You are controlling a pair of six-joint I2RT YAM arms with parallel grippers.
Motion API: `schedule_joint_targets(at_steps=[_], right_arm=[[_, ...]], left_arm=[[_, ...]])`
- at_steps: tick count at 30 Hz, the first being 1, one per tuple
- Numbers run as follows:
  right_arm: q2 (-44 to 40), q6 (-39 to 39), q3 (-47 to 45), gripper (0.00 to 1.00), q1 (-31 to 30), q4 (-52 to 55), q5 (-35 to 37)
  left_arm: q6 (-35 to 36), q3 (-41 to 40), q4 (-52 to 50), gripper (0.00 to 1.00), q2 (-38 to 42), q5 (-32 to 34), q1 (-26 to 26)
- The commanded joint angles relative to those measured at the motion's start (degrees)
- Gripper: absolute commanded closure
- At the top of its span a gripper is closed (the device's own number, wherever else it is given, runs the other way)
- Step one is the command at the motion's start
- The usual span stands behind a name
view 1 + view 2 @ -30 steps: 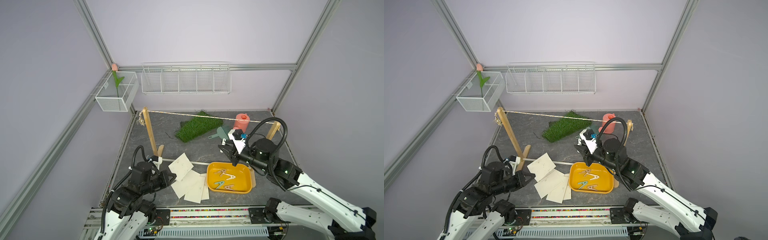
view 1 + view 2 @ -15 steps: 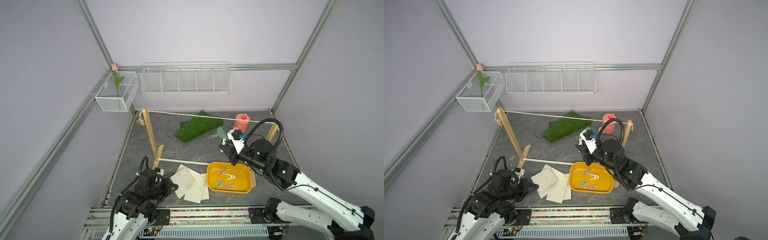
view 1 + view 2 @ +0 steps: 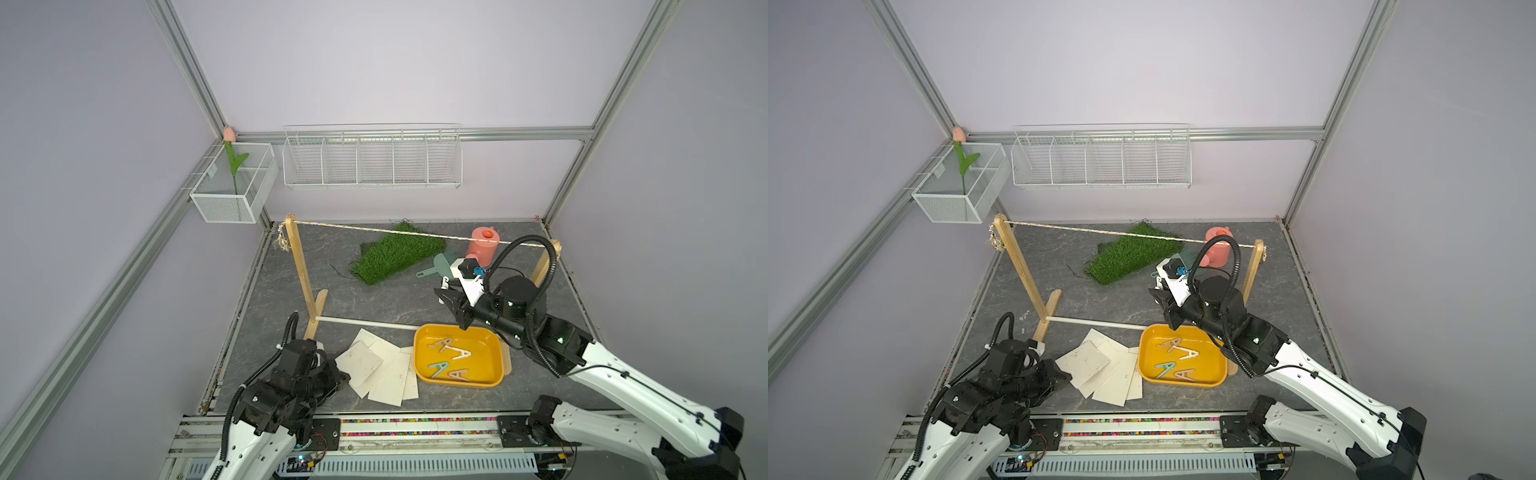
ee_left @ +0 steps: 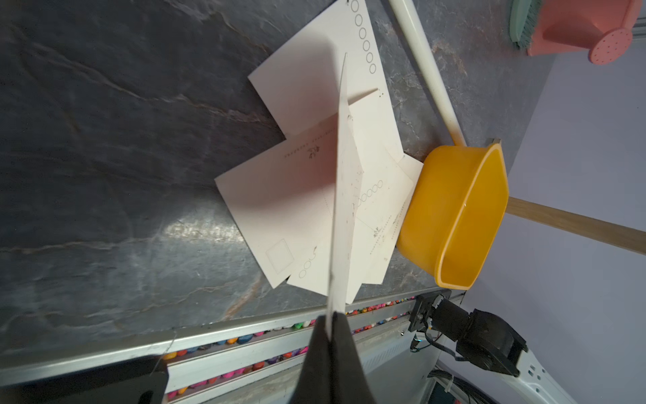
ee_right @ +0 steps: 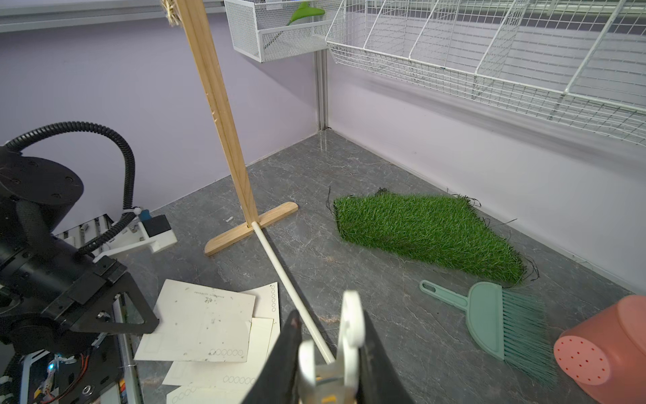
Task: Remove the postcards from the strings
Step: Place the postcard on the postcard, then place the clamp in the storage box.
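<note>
The string (image 3: 415, 233) runs bare between the two wooden posts in both top views. Several cream postcards (image 3: 390, 374) lie fanned on the dark floor beside the yellow tray (image 3: 500, 376). My left gripper (image 3: 340, 380) is shut on the edge of the top postcard (image 3: 359, 361), which rests low over the pile. The left wrist view shows that postcard (image 4: 344, 196) edge-on between the gripper's (image 4: 330, 316) shut fingers. My right gripper (image 3: 463, 322) hovers over the tray's far rim, shut on a white clothespin (image 5: 351, 321).
Several clothespins (image 3: 453, 353) lie in the tray. A white rod (image 3: 365, 323) joins the posts' feet just behind the pile. A grass mat (image 3: 395, 257), a green brush (image 3: 440, 264) and a pink watering can (image 3: 482, 247) sit at the back. Wire baskets (image 3: 372, 160) hang on the wall.
My left arm has drawn back toward the front edge and come down, bringing the held postcard onto the pile. The right arm has shifted only slightly.
</note>
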State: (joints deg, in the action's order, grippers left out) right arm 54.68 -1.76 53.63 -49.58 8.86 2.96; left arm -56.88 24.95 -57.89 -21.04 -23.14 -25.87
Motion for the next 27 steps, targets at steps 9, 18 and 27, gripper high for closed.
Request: schedule_joint_targets(at_steps=[9,18,27], right_arm=[[-0.1,-1.4,-1.2,0.78,0.3,-1.7,-2.0],[-3.1,-6.3,-6.6,0.78,0.2,5.1,-2.7],[-8.8,-18.9,-16.3,0.76,0.3,20.2,2.4]], left_arm=[[2.8,5.5,-6.6,0.56,-2.4,8.5,0.3],[7.4,13.9,-0.1,0.44,2.1,20.8,0.2],[16.5,16.3,16.0,0.40,1.8,27.2,0.3]])
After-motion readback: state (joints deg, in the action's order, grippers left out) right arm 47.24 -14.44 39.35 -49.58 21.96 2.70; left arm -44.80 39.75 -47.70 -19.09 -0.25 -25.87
